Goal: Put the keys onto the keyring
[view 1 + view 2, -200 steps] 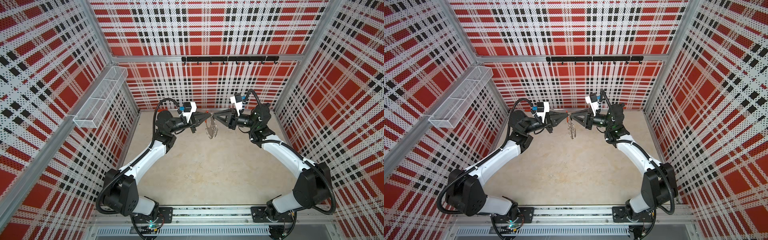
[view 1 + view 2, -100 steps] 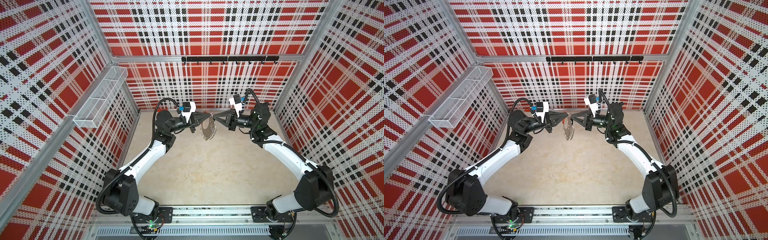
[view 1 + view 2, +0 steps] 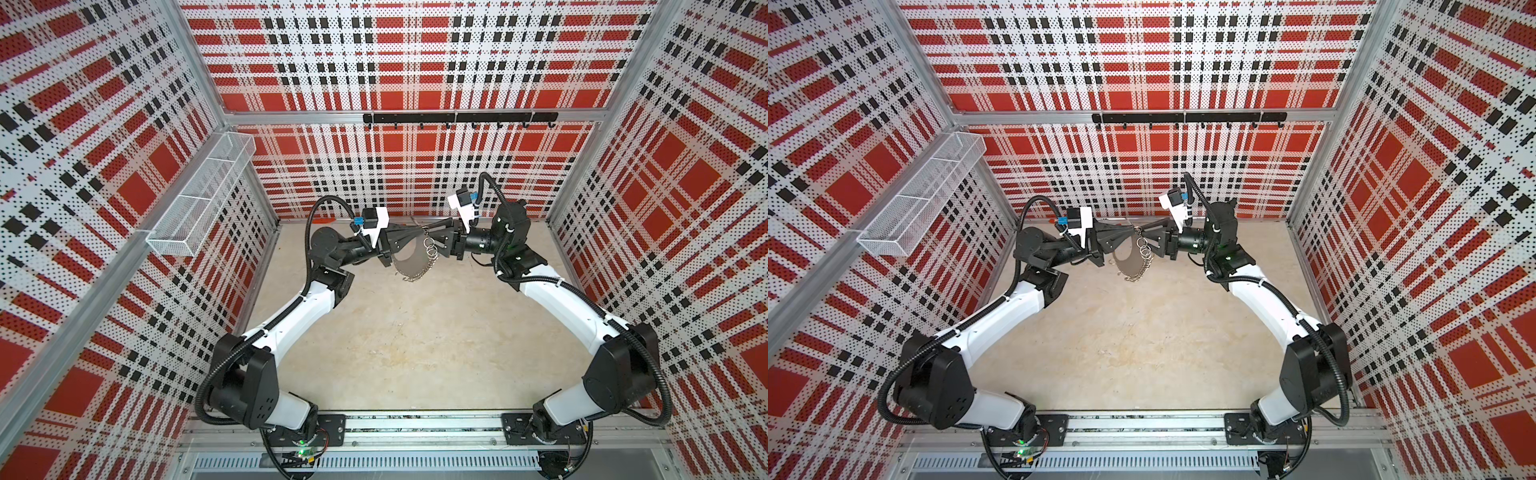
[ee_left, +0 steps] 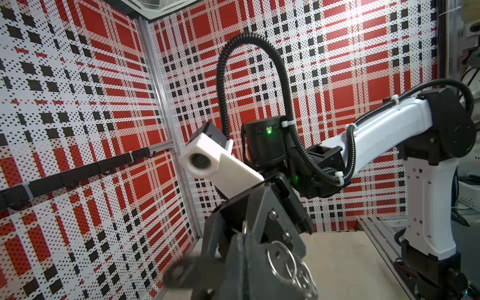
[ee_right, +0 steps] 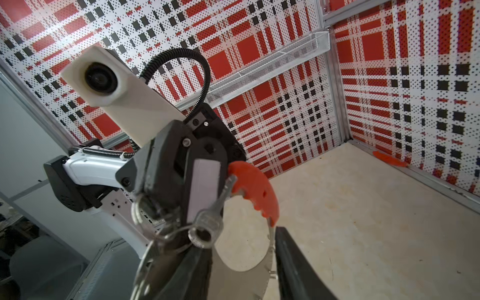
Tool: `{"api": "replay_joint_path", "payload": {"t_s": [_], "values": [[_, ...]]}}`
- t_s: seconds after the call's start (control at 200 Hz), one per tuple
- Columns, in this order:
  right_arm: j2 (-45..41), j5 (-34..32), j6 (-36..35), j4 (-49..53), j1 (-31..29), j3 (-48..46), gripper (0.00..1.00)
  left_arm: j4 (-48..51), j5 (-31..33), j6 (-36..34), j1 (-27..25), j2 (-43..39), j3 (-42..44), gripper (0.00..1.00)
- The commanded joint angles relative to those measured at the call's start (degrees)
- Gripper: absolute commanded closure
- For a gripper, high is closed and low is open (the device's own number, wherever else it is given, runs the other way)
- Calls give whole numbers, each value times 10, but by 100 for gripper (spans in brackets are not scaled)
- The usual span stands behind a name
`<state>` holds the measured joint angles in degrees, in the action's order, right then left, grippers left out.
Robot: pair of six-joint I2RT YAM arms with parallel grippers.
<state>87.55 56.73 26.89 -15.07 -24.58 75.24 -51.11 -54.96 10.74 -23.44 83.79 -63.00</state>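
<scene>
A: Which step is this?

B: The threading stage, I'd judge. The left gripper [image 3: 415,232] is clamped on the keyring [image 3: 406,267] beside its red sleeve [image 5: 255,189] and holds it in the air over the far middle of the table [image 3: 395,353]. The right gripper [image 3: 436,237] faces it from the right. Its fingers are apart, close by the hoop's silver barrel end [image 5: 205,230], and grip nothing I can see.

A: And the keys?

B: I can't pick out the black fob. Small silver rings [image 3: 430,249] and a grey-brown crescent plate dangle where the grippers meet.

A: What next?

B: Probably a fine line-up. The fob's ring has to slide onto the hoop's end while the left holds steady.

A: Any containers?

B: One white mesh basket [image 3: 199,208] on the left wall. It has three compartments, and nothing shows in them.
</scene>
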Motion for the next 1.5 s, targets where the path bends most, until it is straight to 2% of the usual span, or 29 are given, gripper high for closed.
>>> {"api": "replay_joint_path", "payload": {"t_s": [0.0, 0.321, 0.697, 0.982, 1.493], "values": [[-10, -20, -16, 17, 4, -3, 51, -72, -8, 37, 4, 4, 9, 100], [-85, -92, -94, 86, 26, -27, 47, -137, -15, 90, 14, 13, 24, 100], [-108, -95, -92, 70, 19, -23, 48, -174, -14, 132, 10, 27, 26, 100], [-105, -94, -107, 62, -12, -15, 55, -177, -14, 141, 7, 33, 21, 100], [-93, -87, -102, 50, -18, -3, 65, -178, -18, 147, 8, 37, 15, 100]]}}
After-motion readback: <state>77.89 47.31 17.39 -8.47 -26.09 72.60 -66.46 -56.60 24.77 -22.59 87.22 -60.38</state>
